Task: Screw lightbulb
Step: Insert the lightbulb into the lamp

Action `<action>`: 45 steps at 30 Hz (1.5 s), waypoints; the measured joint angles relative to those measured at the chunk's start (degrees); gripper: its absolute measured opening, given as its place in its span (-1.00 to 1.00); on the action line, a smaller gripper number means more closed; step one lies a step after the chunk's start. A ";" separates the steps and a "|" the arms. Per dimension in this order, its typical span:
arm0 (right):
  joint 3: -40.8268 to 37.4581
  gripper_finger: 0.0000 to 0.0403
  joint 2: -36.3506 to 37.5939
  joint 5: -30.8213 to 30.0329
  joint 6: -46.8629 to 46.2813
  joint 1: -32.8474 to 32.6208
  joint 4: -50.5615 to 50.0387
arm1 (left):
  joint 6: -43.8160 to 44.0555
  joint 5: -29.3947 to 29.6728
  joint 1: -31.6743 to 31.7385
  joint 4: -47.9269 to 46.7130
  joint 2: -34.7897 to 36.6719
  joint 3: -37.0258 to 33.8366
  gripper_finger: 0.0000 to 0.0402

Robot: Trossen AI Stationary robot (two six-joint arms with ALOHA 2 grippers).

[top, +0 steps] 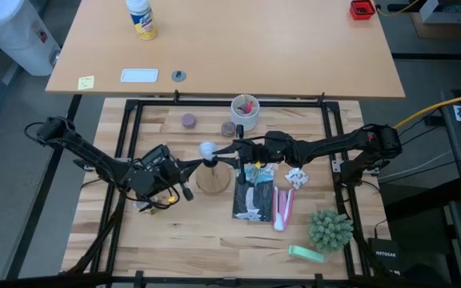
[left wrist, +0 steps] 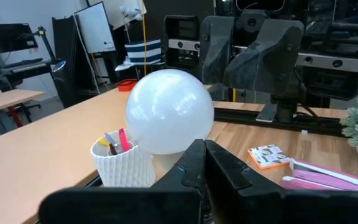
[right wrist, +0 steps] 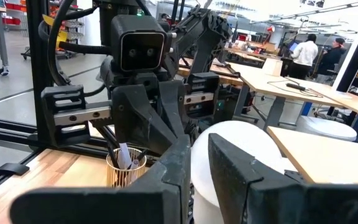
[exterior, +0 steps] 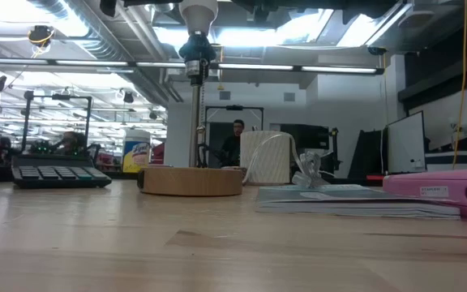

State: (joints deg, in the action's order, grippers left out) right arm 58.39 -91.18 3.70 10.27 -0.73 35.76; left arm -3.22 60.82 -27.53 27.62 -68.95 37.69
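The white frosted lightbulb (top: pixel 207 150) stands upright on the black socket (exterior: pixel 197 53) of the post on the round wooden disc stand (top: pixel 213 182). It also shows in the low view (exterior: pixel 199 12). My left gripper (top: pixel 198 165) comes at it from the table's left. Its shut fingers (left wrist: pixel 194 165) end just under the bulb's globe (left wrist: pixel 169 112). My right gripper (top: pixel 221 149) comes from the table's right at globe height. Its fingers (right wrist: pixel 179 168) are part open, with the bulb (right wrist: pixel 253 155) right behind them. My left gripper's shut fingertips stand level at the bulb's neck (left wrist: pixel 166 160), coming from the table's left. The fingers hide the spot, so I cannot tell whether they touch. My right gripper's part-open fingertips stand against the globe's right side (top: pixel 213 150). I cannot tell whether they touch it.
A white cup with red items (top: pixel 245 112) stands behind the stand. A dark booklet (top: pixel 254 196), a pink object (top: pixel 282 208), a small orange-and-white packet (top: pixel 297 178) and a green plant (top: pixel 330 228) lie to the right. Two small round pieces (top: pixel 189 120) lie behind the stand, near the cup.
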 joint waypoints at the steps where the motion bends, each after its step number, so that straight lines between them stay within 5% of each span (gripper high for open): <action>1: 0.00 -0.69 0.00 0.00 0.00 0.00 0.04 | -0.02 0.00 0.00 0.00 0.00 0.00 -1.00; 21: 0.00 -0.69 0.00 0.00 0.01 0.00 0.19 | 0.22 -0.06 -1.31 0.37 0.02 0.00 -1.00; 29: 0.00 -0.69 0.00 0.02 0.01 0.00 0.14 | -10.34 -0.22 -2.66 12.77 0.02 0.00 -0.99; 35: 0.00 -0.69 0.00 0.02 0.01 0.00 0.14 | -19.38 -0.20 0.93 21.01 0.04 0.02 -0.99; 45: 0.02 -0.69 0.00 0.02 0.01 0.00 0.12 | -15.29 -6.94 8.02 20.05 0.04 0.02 -0.99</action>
State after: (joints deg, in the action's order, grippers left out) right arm 58.41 -91.18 3.73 10.28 -0.73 35.88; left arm -18.51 53.87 -19.51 47.66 -68.90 37.71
